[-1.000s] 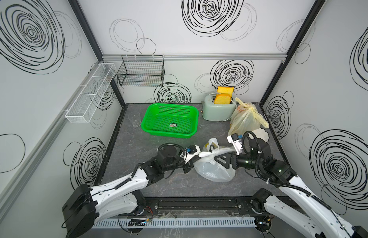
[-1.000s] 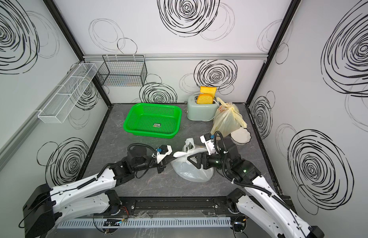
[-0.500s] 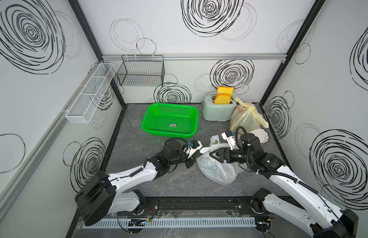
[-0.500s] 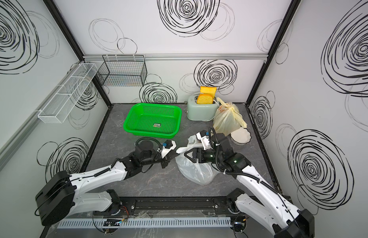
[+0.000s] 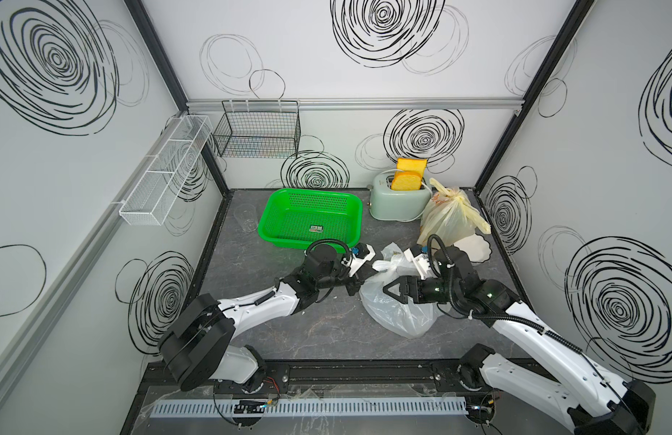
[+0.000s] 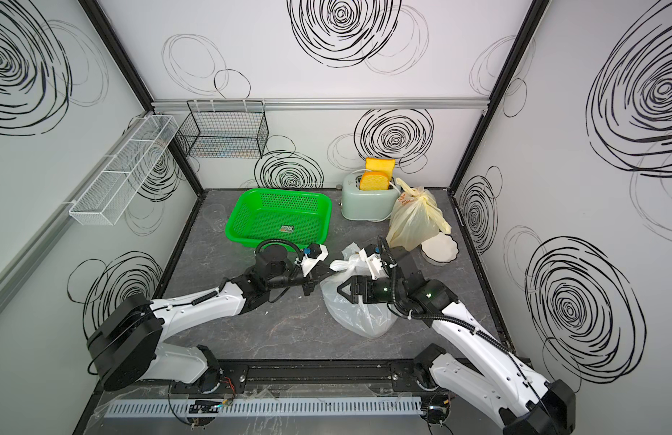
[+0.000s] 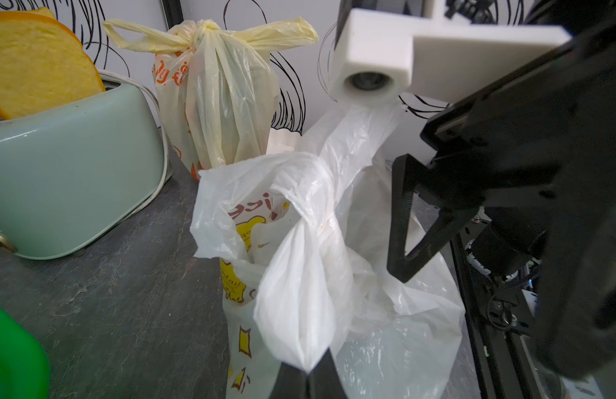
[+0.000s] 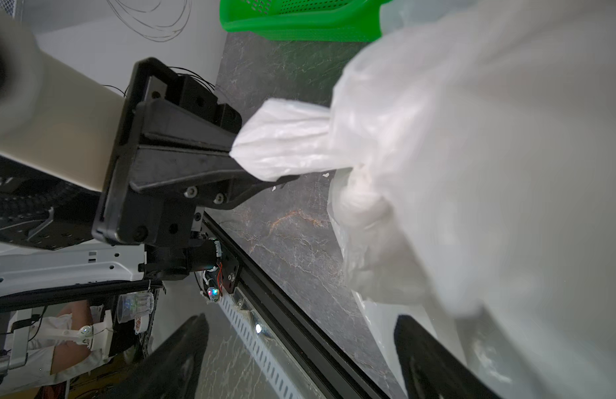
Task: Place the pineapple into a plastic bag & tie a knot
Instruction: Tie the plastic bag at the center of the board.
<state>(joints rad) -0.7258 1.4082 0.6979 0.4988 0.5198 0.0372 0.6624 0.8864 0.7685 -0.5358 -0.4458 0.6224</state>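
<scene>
A white plastic bag slumps on the dark table right of centre, its two handles twisted round each other. The pineapple is hidden; the bag's film shows only a yellow print. My left gripper is shut on the end of one bag handle, seen in a top view just left of the bag. My right gripper stands open beside the bag with nothing between its fingers, and in a top view it hangs over the bag's upper part. The other handle runs up under the right wrist.
A green basket sits behind the left gripper. A mint toaster with bread, a tied yellow bag and a white plate stand at the back right. A clear glass is by the left wall.
My right jaws have opened wider and now stand clear of the bag's handle. The left gripper has shifted a little toward the back, still shut on its handle. The bag has sagged lower.
</scene>
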